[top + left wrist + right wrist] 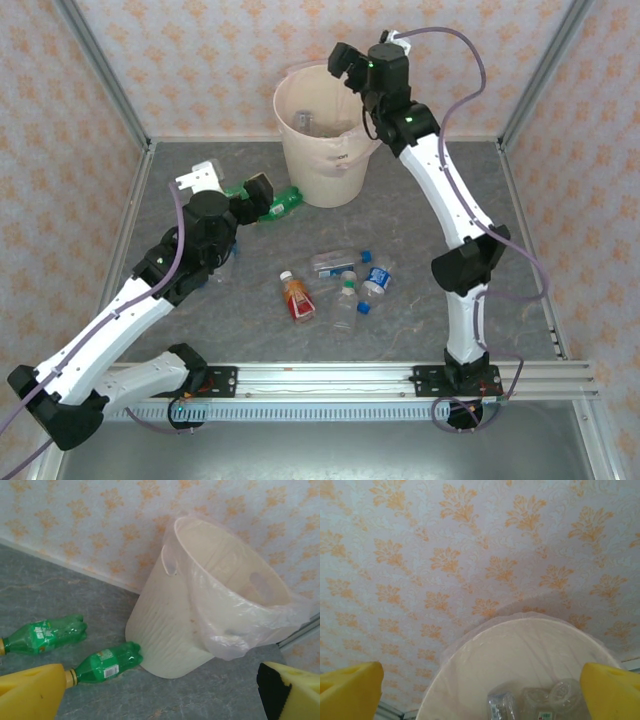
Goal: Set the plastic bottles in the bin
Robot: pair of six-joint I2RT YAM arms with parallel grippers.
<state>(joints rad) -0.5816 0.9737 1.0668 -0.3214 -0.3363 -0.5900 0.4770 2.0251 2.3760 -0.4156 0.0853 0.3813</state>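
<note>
Overhead, the cream bin (325, 150) with its pinkish liner stands at the far middle of the grey table (420, 320), against the wallpapered wall (200, 60). The right gripper (347, 62) hangs above the bin's far rim, and something clear lies at the bottom of the bin. The left gripper (262, 198) hangs well above the table just left of the bin, over two green bottles (285, 203) that lie on their sides. Nearer the arm bases, in the middle of the table, a red-orange bottle (297, 297) lies left of a cluster of clear bottles (340, 265) with blue caps and labels.

From the left wrist, the left gripper (160, 695) has its yellow fingers (30, 692) spread wide with nothing between them. One green bottle (107, 662) lies with its base touching the foot of the bin (165, 630) and its yellow cap right at the left finger. The other green bottle (45, 636) lies further left, apart from the bin.

From the right wrist, the right gripper (480, 695) is wide open and empty, its fingers (612, 692) spread above the bin's mouth (470, 650). Below them several clear bottles (502, 705) rest on the lined bottom.
</note>
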